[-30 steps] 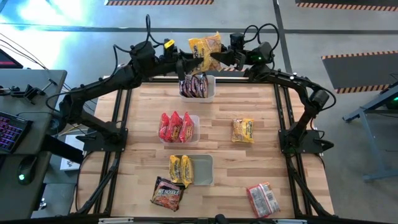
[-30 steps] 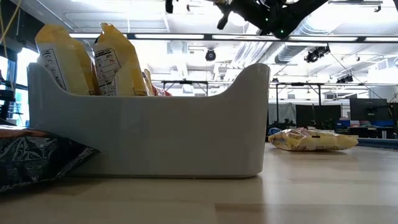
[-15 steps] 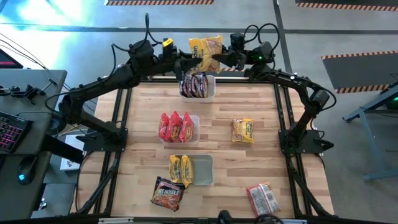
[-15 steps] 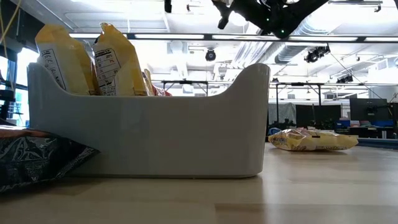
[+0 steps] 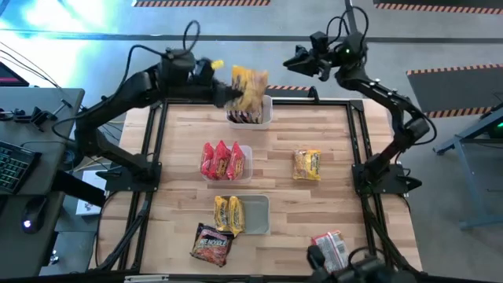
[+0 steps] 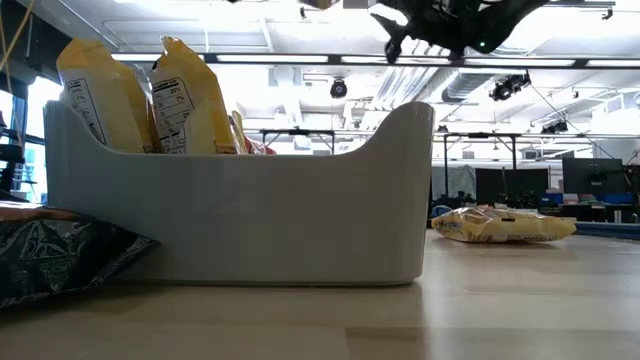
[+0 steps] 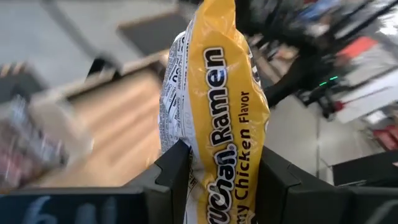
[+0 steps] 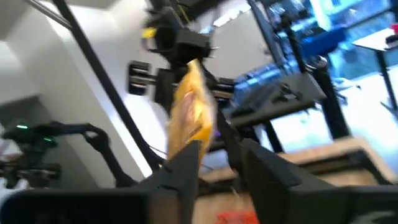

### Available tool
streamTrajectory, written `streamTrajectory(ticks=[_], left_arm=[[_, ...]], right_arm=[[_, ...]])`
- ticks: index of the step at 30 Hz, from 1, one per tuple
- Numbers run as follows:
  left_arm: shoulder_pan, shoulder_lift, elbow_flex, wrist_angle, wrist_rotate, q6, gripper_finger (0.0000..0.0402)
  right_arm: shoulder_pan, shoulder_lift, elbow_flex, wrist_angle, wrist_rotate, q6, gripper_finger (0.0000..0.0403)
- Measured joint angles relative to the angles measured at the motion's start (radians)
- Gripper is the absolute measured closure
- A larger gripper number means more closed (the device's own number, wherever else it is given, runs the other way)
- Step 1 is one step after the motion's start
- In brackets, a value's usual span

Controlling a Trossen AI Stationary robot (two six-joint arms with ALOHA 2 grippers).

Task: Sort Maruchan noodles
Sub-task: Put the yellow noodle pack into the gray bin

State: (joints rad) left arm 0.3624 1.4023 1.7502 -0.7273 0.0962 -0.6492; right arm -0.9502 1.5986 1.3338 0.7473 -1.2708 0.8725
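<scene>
Aloft: left gripper (image 7: 217, 177) clamped on yellow noodle packet (image 5: 250, 84) above far tub (image 5: 268, 112); right gripper (image 5: 295, 61) apart, holding nothing, fingers parted.

Wooden table (image 5: 330, 134) carries three tubs (image 5: 255, 215); loose yellow (image 5: 306, 165), brown (image 5: 211, 244), red packets (image 5: 330, 251).

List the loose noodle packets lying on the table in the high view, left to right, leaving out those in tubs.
Dark brown packet → yellow packet → red packet, partly hidden by something dark at the picture's bottom edge.
</scene>
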Motion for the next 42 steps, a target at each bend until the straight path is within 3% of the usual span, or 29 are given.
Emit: streamTrajectory(ticks=[4, 7, 13, 17, 24, 34, 42], left_arm=[[-0.104, 0.010, 0.010, -0.129, -0.102, -0.141, 0.0291], [-0.200, 0.038, 0.010, -0.158, -0.156, -0.237, 0.0291], [-0.357, 0.133, 0.023, -0.213, -0.183, -0.412, 0.0291], [-0.439, 0.208, 0.058, -0.277, -0.179, -0.522, 0.0291], [-0.561, 0.344, 0.130, -0.349, -0.190, -0.747, 0.0291], [-0.709, 0.514, 0.152, -0.443, -0.228, -1.075, 0.0291], [-0.762, 0.590, 0.152, -0.504, -0.268, -1.265, 0.0291]], right_arm=[[-0.066, -0.037, 0.000, -0.262, -0.028, -0.244, 0.0353], [-0.111, -0.072, 0.000, -0.458, 0.014, -0.459, 0.0393], [-0.161, -0.149, 0.000, -0.883, 0.228, -0.877, 0.0393], [-0.163, -0.183, 0.000, -1.065, 0.324, -1.030, 0.0401], [-0.162, -0.241, 0.000, -1.168, 0.397, -1.117, 0.0402], [-0.163, -0.254, 0.000, -1.169, 0.405, -1.098, 0.0402], [-0.163, -0.254, 0.000, -1.169, 0.405, -1.098, 0.0402]])
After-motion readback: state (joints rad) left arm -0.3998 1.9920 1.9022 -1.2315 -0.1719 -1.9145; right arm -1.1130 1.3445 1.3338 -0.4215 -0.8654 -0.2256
